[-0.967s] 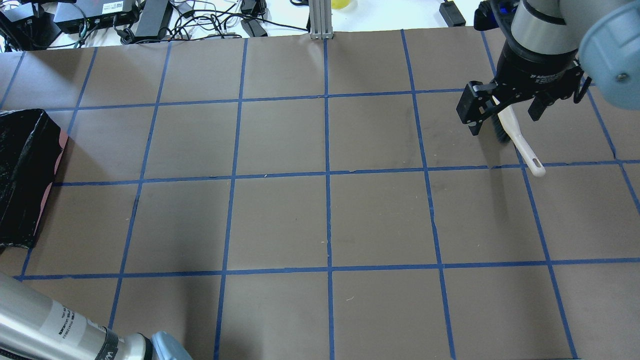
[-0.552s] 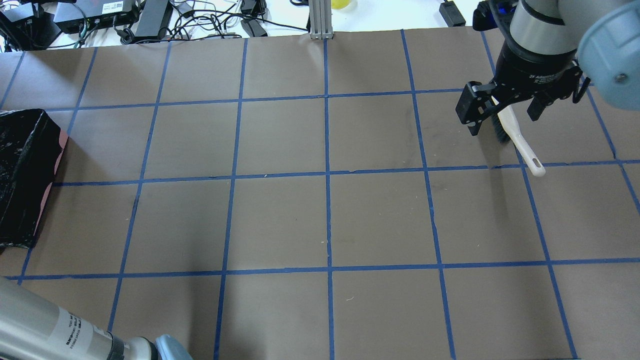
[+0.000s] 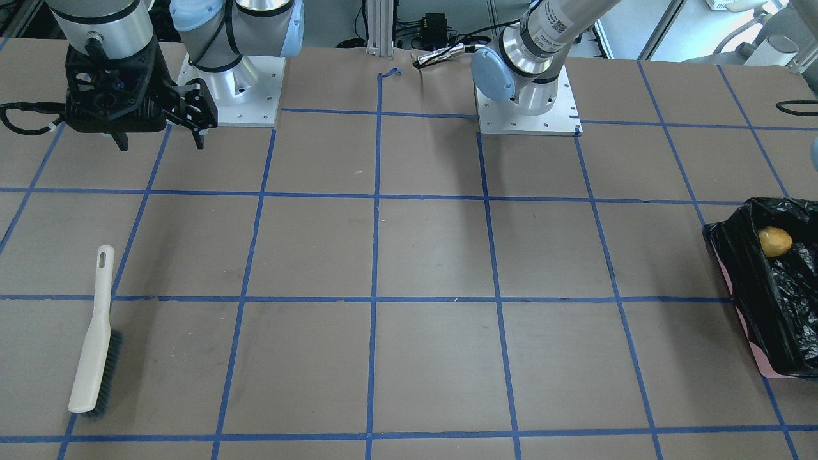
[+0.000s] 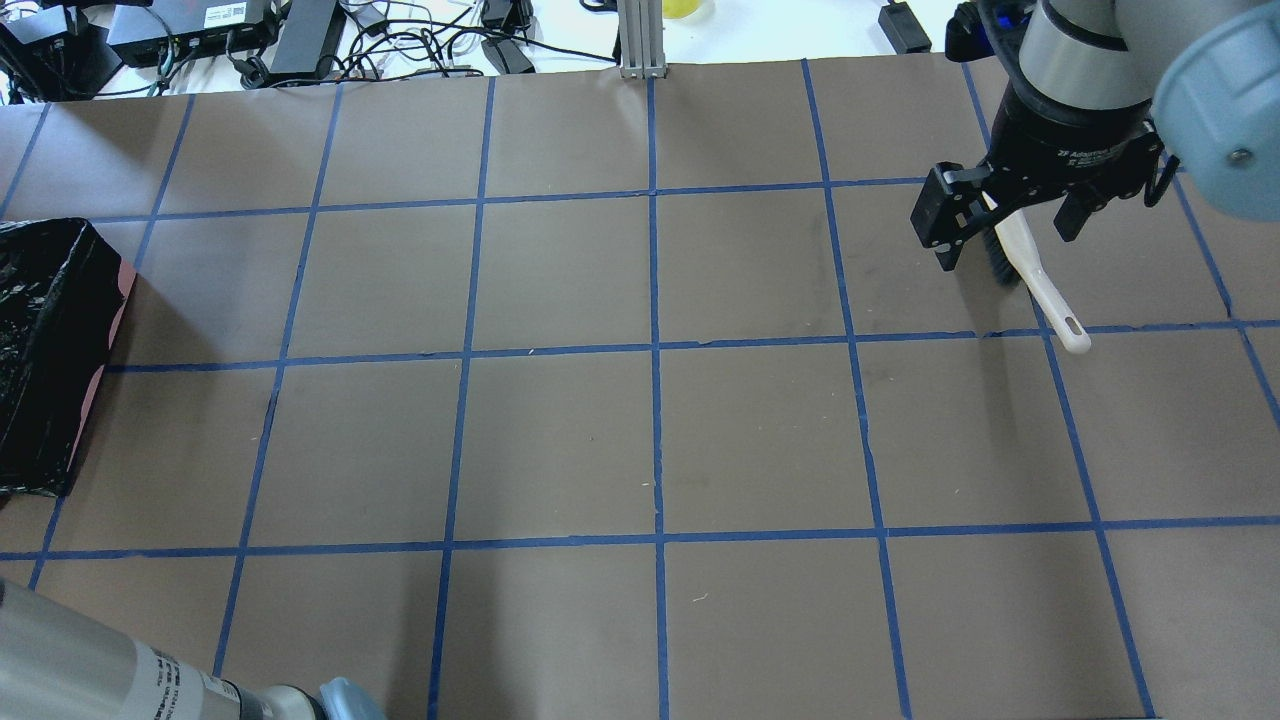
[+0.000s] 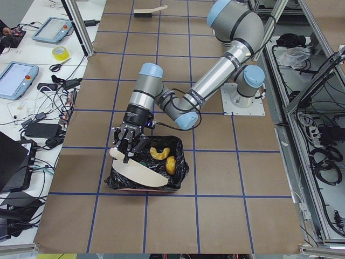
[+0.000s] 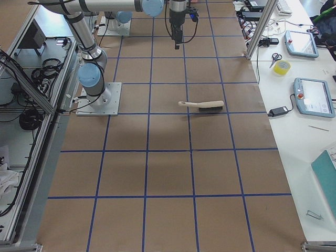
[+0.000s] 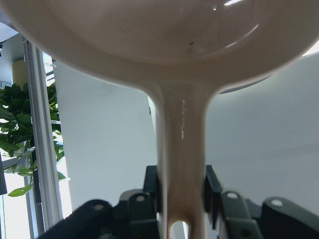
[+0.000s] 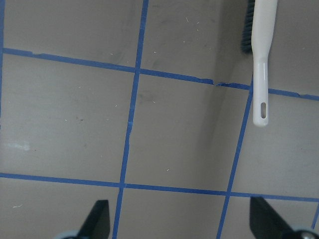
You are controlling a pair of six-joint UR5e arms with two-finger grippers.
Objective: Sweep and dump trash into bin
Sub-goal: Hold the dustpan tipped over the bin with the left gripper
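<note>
The bin (image 5: 121, 181), lined with a black bag, stands at the table's left end, and its black bag (image 4: 45, 340) also shows in the overhead view. Its pink side (image 3: 749, 335) shows in the front view. Trash lies inside: a yellow-brown lump (image 3: 774, 241) and a curved orange peel (image 5: 159, 153). My left gripper (image 7: 182, 189) is shut on the handle of the cream dustpan (image 5: 141, 174), which is tipped over the bin's near rim. My right gripper (image 4: 1010, 240) hangs open and empty above the table, over the brush (image 4: 1040, 285).
The white-handled brush (image 3: 96, 338) lies flat on the brown paper at the right end, clear of the right fingers (image 8: 99, 219). Cables and power boxes (image 4: 250, 35) crowd the far edge. A metal post (image 4: 640, 40) stands at the far middle.
The left arm's forearm at the overhead view's lower left has slid down and out toward the corner. The right gripper and the brush have hardly moved.
</note>
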